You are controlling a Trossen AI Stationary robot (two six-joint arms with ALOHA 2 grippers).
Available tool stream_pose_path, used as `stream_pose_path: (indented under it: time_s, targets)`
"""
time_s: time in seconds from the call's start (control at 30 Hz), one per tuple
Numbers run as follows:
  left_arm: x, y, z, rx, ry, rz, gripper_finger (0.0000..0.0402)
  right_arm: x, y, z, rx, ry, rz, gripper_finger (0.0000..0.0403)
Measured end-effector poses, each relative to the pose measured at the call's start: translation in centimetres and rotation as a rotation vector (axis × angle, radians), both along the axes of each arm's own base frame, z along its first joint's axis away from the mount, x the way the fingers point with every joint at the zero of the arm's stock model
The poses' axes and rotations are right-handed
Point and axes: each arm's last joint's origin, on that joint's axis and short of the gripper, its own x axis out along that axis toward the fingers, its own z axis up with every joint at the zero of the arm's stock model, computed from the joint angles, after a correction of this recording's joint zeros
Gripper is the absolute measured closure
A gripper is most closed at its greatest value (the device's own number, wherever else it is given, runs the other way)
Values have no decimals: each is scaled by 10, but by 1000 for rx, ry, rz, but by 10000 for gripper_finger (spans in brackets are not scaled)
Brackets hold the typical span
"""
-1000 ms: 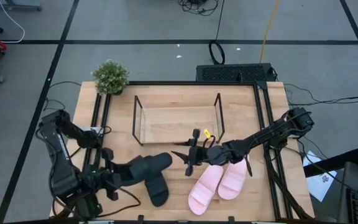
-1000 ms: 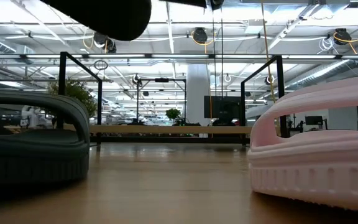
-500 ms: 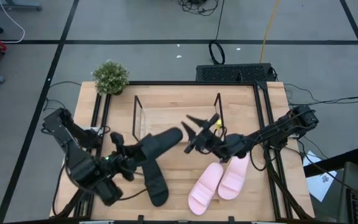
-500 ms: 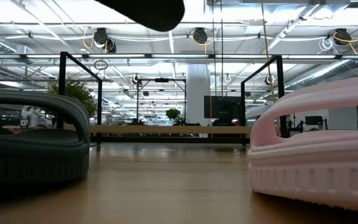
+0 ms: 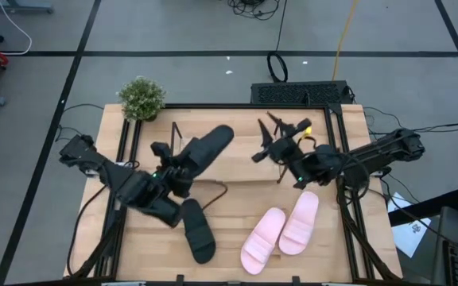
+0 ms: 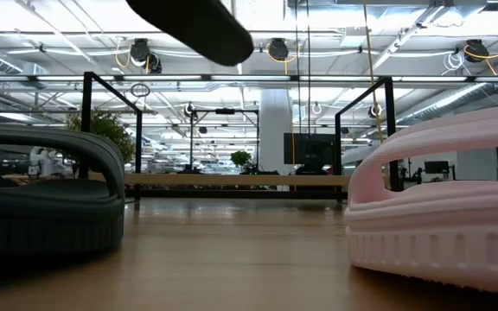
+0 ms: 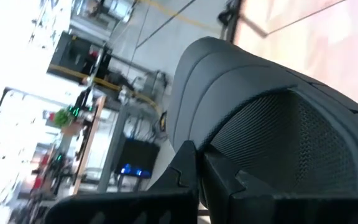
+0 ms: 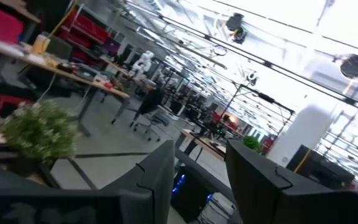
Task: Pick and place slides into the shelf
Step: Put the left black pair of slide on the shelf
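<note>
High view: the left gripper [image 5: 173, 168] is clamped on a black slide [image 5: 205, 148], holding it raised over the left part of the shelf [image 5: 253, 171]. The right gripper [image 5: 281, 135] holds nothing, its fingers parted, above the shelf's right end. A second black slide [image 5: 197, 231] and the pink pair [image 5: 281, 230] lie on the table [image 5: 229, 246] in front of the shelf. A potted plant [image 5: 141, 98] stands at the far left corner.

Low view: the carried slide [image 6: 193, 26] hangs overhead; a black slide [image 6: 41, 203] and a pink slide [image 6: 443, 216] lie in the foreground.

Left wrist view: fingers [image 7: 185, 180] pinch the black slide [image 7: 272, 118].

Right wrist view: spread fingers [image 8: 160, 174] with nothing between them.
</note>
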Motion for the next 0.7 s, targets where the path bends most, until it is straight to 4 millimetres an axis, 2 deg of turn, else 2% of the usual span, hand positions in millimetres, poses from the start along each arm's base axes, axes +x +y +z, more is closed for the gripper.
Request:
stream_pose_path:
  time_s: [0.2,0.43,0.53,0.7]
  targets:
    - [14,29,-3,5,-11,126,401,-7,-10,6,25,-25,-17,268]
    - [29,58,-10,0,14,240,401,1,-22,-6,52,41,-40,268]
    - [32,65,-12,8,19,269,402,4,-28,-14,80,81,-49,268]
    - [37,64,-16,-6,-5,288,401,7,-36,-25,114,122,-60,268]
